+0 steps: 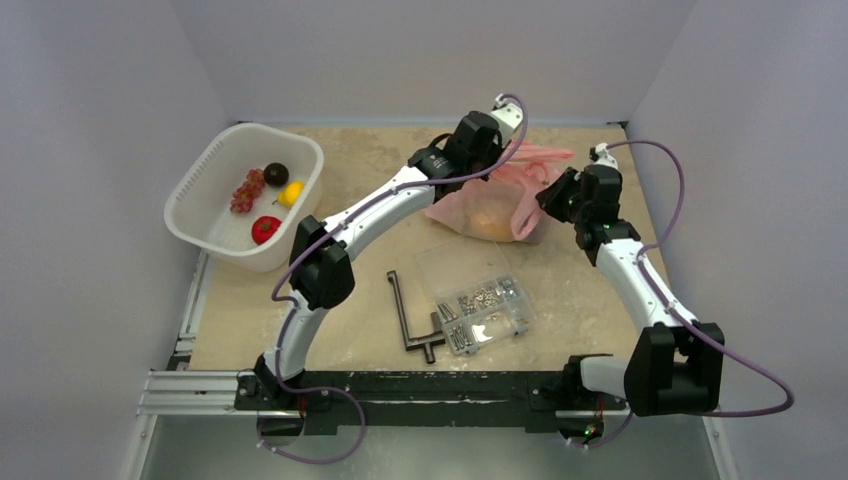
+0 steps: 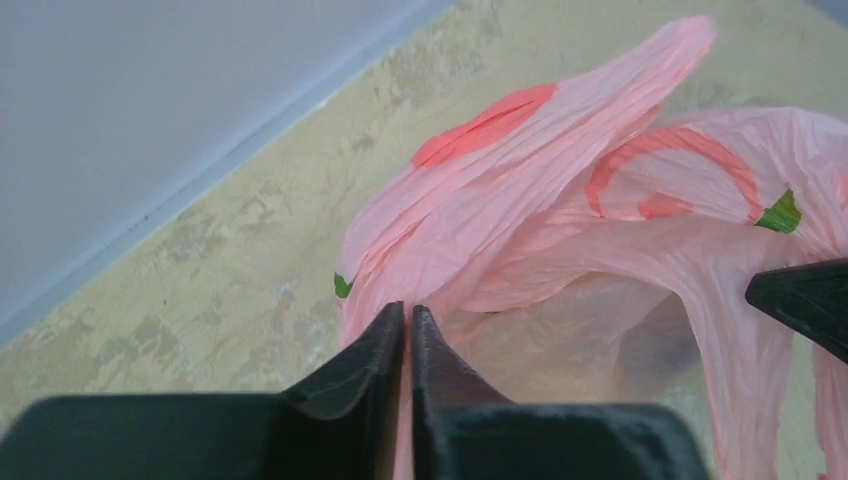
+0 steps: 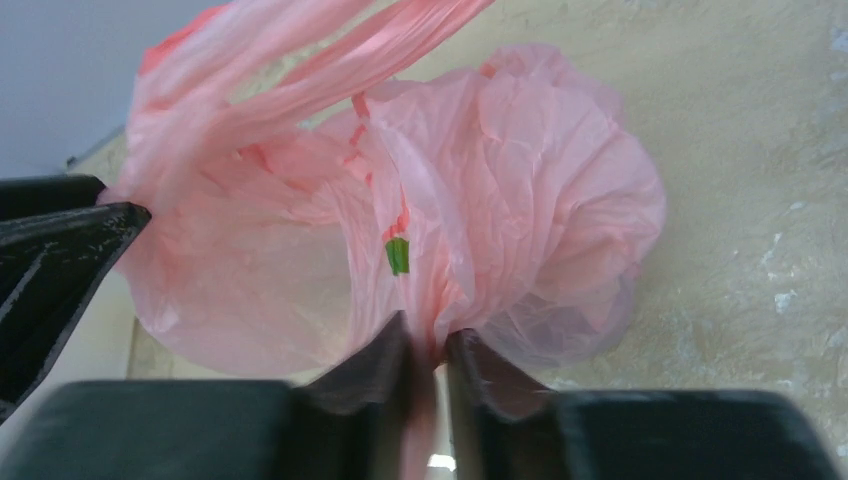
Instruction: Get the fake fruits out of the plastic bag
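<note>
The pink plastic bag (image 1: 500, 195) lies at the back middle of the table, with an orange-yellow fruit (image 1: 492, 225) showing dimly through its film. My left gripper (image 1: 492, 160) is shut on the bag's left edge; in the left wrist view its jaws (image 2: 408, 312) pinch a thin fold of the bag (image 2: 560, 180). My right gripper (image 1: 547, 195) is shut on the bag's right side; in the right wrist view its jaws (image 3: 428, 340) clamp a gathered strip of the bag (image 3: 500, 180). Grapes (image 1: 246, 190), a dark purple fruit (image 1: 276, 173), a lemon (image 1: 291, 193) and a red fruit (image 1: 265, 229) lie in the basket.
The white basket (image 1: 200, 185) stands at the back left. A clear compartment box (image 1: 485, 310) with screws sits in front of the bag, its lid open. A black T-shaped tool (image 1: 410, 320) lies left of it. Walls close in behind and at both sides.
</note>
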### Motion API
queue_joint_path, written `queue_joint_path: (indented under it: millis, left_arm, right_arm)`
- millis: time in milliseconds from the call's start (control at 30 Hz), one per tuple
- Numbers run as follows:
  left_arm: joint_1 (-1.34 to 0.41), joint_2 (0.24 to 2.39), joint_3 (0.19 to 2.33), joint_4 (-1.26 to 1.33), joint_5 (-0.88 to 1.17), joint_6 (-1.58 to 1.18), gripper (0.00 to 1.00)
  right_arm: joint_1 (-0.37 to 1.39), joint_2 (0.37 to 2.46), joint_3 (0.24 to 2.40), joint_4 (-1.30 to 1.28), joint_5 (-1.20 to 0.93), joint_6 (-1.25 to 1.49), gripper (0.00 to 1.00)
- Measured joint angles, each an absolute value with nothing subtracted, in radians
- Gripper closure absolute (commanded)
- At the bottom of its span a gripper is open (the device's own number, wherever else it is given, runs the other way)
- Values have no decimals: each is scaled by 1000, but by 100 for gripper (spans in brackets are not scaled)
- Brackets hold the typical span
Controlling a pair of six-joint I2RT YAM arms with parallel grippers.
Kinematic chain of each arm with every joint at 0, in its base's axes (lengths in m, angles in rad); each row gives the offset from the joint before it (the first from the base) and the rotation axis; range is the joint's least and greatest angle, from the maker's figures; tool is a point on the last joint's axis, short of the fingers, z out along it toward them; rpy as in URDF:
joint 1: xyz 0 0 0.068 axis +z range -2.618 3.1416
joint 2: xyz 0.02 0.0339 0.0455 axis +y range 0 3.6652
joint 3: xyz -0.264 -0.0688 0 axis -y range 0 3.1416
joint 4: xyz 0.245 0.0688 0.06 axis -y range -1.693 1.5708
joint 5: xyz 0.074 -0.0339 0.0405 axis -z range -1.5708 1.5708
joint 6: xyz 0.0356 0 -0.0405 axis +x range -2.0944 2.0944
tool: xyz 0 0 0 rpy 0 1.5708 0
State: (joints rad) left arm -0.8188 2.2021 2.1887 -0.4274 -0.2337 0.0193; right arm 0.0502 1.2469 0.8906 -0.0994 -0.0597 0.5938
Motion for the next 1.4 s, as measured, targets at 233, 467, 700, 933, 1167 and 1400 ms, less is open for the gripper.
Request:
queue_joint_path:
  millis: [233,467,700,933,1167,1400]
  left_arm:
    - [-796,2254,2338,-216,-178,18,100]
    - [-692,2313,2422,-47,-120,-124,100]
    - [-593,2331,2357,-1,-78,-249,100]
    - [-541,2302,2153,-95,15,-351,76]
    - [-461,2067,1861,-213,128,-491,26]
    - [-470,1749,1503,-105,194,-692,23]
  right_arm:
    - [19,1250,1015,-102,-6,590,100]
    - [-64,1313,1077,-86,-47,543,100]
    - [-69,1360,1131,-78,-135,479,100]
    - [-51,1314,915,20,-338,460,100]
    - [-39,1346,874,21,-474,451,100]
    - [-39,1297,874,23,-521,451,99]
